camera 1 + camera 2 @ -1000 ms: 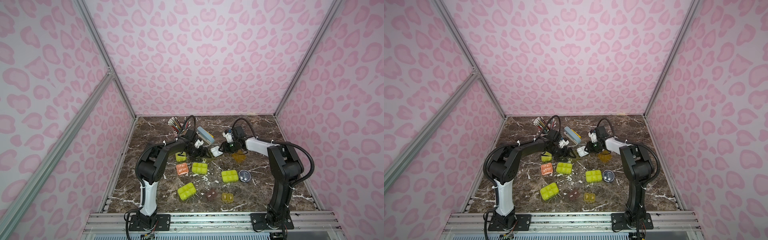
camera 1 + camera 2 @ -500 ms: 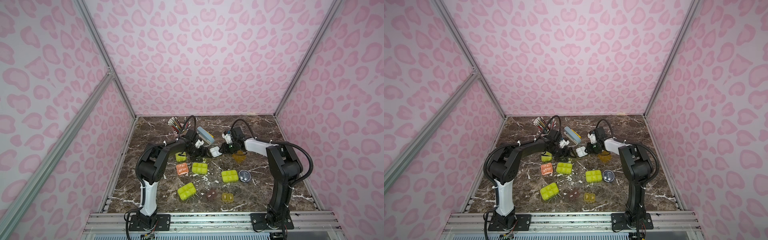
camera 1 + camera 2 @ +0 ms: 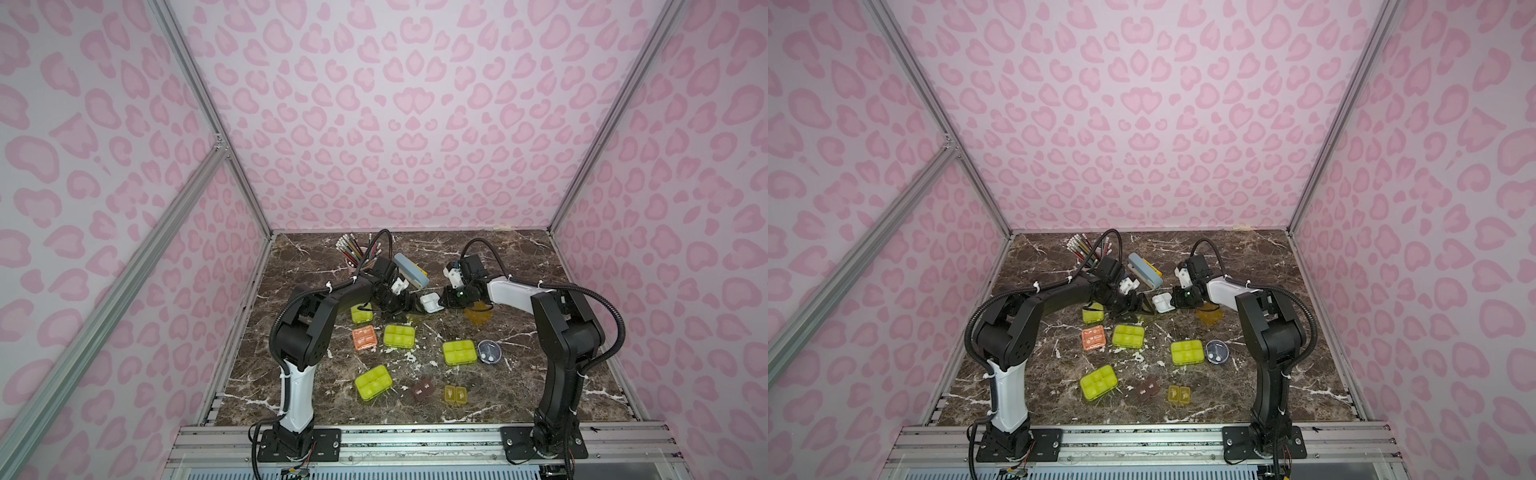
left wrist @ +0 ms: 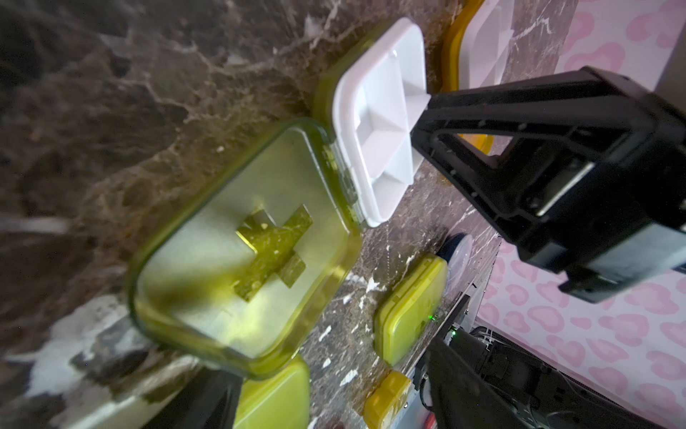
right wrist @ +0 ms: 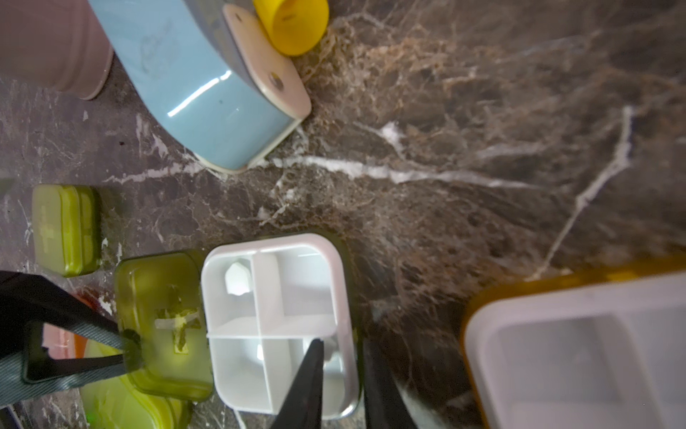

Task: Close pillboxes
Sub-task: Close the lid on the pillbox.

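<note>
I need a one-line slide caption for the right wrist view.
Right gripper, jaws astride one wall of the white pillbox, whose lime lid is open.

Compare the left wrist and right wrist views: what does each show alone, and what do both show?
Only the left wrist view shows the round grey pillbox and a small closed amber pillbox. Only the right wrist view shows the blue stapler, the pink cup and a small white piece lying in the white tray. Both show that tray and its lime lid, hinged open beside it.
</note>
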Controlling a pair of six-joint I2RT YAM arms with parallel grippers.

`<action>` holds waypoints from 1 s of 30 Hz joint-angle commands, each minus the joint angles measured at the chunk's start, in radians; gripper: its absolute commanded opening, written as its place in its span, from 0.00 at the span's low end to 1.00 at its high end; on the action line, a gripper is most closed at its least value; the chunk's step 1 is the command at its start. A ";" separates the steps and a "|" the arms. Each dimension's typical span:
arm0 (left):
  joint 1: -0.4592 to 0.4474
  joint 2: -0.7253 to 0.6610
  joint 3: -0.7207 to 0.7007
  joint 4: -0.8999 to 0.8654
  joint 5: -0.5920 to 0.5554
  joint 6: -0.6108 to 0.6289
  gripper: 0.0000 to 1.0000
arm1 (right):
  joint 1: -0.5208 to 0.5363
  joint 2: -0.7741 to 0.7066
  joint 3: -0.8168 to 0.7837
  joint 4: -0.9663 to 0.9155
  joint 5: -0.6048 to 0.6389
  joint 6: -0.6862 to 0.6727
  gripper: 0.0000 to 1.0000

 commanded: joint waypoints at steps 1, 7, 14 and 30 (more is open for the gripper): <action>-0.004 -0.016 0.014 0.024 0.020 0.002 0.78 | 0.010 0.001 -0.003 -0.014 -0.011 -0.011 0.21; -0.006 -0.033 0.014 0.013 0.014 0.005 0.78 | 0.019 -0.003 0.005 -0.033 0.018 -0.016 0.21; -0.008 -0.047 0.018 0.008 0.010 0.002 0.78 | 0.050 -0.006 0.022 -0.056 0.057 -0.017 0.20; -0.027 -0.048 0.091 -0.007 0.018 -0.010 0.78 | 0.101 -0.020 0.003 -0.025 0.027 0.018 0.23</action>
